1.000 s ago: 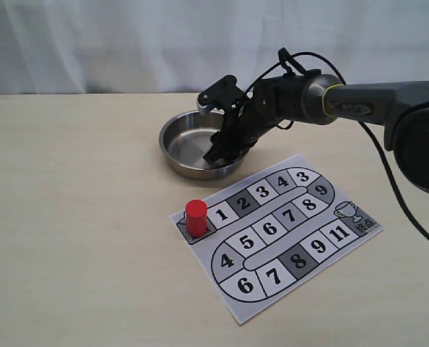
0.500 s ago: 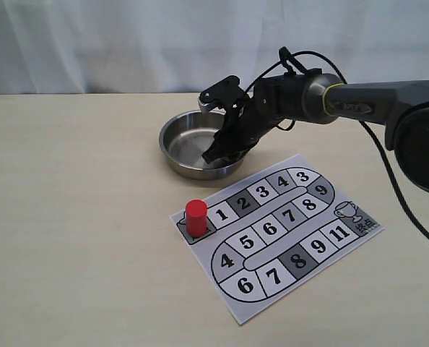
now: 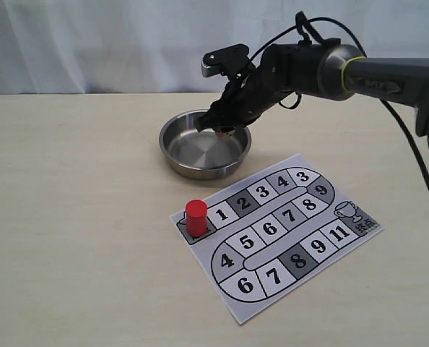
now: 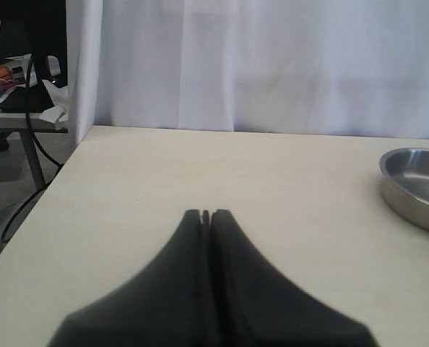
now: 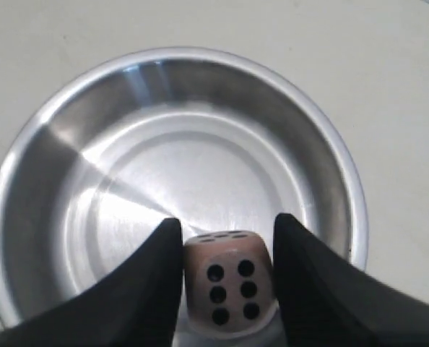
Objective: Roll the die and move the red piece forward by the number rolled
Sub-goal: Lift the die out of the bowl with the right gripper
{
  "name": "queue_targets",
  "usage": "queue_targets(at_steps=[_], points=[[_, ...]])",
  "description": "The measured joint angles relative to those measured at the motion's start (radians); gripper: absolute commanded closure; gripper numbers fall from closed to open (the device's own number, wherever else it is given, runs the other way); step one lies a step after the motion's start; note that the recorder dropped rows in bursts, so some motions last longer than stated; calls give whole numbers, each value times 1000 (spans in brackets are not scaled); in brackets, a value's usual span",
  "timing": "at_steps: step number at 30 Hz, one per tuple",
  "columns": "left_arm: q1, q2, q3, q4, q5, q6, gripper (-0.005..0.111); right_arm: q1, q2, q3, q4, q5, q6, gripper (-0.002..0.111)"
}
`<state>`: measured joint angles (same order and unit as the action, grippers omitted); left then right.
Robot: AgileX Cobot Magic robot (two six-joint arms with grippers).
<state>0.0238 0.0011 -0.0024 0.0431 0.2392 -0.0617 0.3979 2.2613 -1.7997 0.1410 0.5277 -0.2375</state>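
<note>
The tan die (image 5: pixel 227 282) shows its six-pip face, clamped between the black fingers of my right gripper (image 5: pixel 227 269), which is shut on it. In the exterior view that gripper (image 3: pixel 222 124) hangs above the far rim of the steel bowl (image 3: pixel 172 153), with a bit of the die (image 3: pixel 224 131) peeking out below it. The red piece (image 3: pixel 196 217) stands upright on the start square at the left corner of the numbered board (image 3: pixel 276 231). My left gripper (image 4: pixel 206 215) is shut on nothing, over bare table, and is outside the exterior view.
The bowl's polished inside (image 5: pixel 171 181) lies directly beneath the held die. The bowl's rim (image 4: pixel 417 189) shows at one edge of the left wrist view. A white curtain backs the table, and beyond the table's edge stands a cluttered side desk (image 4: pixel 16 94).
My right gripper has risen out of the bowl with the die in it, moving up and toward the far rim. The red piece and the board have stayed put.
</note>
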Motion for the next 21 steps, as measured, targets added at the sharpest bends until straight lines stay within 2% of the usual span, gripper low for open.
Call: queue_targets(at_steps=[10,16,21], points=[[0,0,0,0,0,2,107,-52,-85,32,1,189,82,104],[0,0,0,0,0,2,107,-151,-150,201,-5,179,82,104],[0,0,0,0,0,2,107,-262,-218,332,-93,136,79,104]])
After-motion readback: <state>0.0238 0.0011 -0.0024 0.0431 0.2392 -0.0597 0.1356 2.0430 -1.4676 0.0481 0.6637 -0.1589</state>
